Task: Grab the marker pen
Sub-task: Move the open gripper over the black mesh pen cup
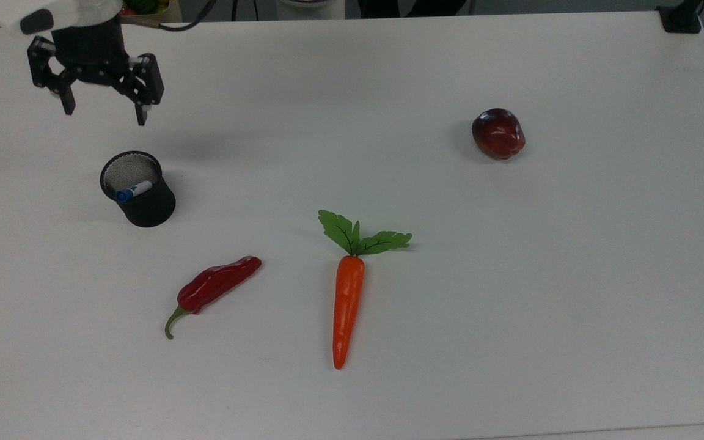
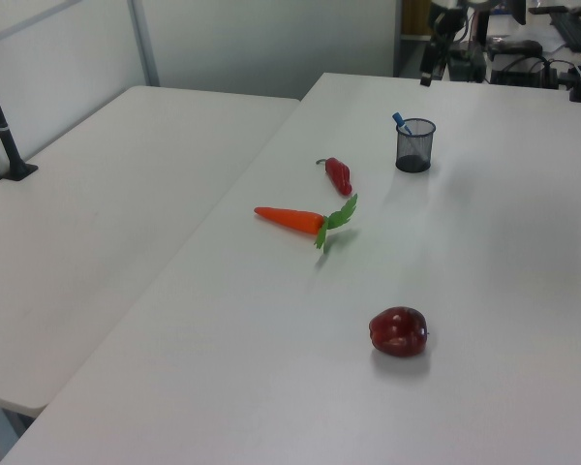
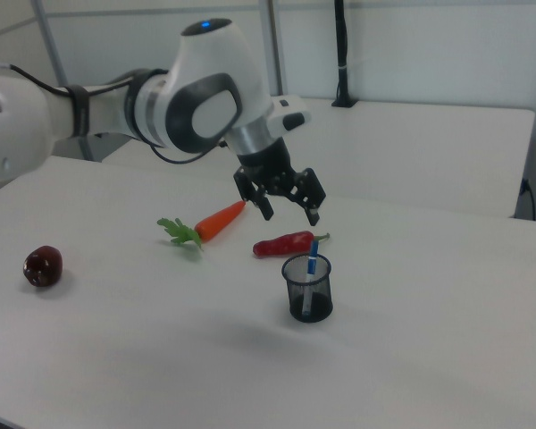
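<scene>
The slim white marker pen with a blue cap [image 1: 133, 190] is leaning inside a black wire-mesh cup [image 1: 139, 190], cap end poking over the rim. In the right view the marker pen [image 3: 312, 264] is showing through the mesh almost full length, while the top view is giving just its upper part against the cup's inside wall.

The black two-finger gripper [image 1: 105, 111] is hanging above the white table [image 1: 511, 275], its fingers spread wide apart and holding nothing. In the top view it is sitting beyond the cup, near the far edge; in the right view the gripper [image 3: 289, 212] is hovering above and a little to the right view's left of the cup [image 3: 307, 288], clear of it.

A glossy red chilli pepper with a green stem [image 1: 214, 286] and an orange carrot with green leaves [image 1: 349, 293] are lying side by side nearer the top view's bottom. A dark red apple [image 1: 498, 133] is sitting well apart, toward the top view's right.
</scene>
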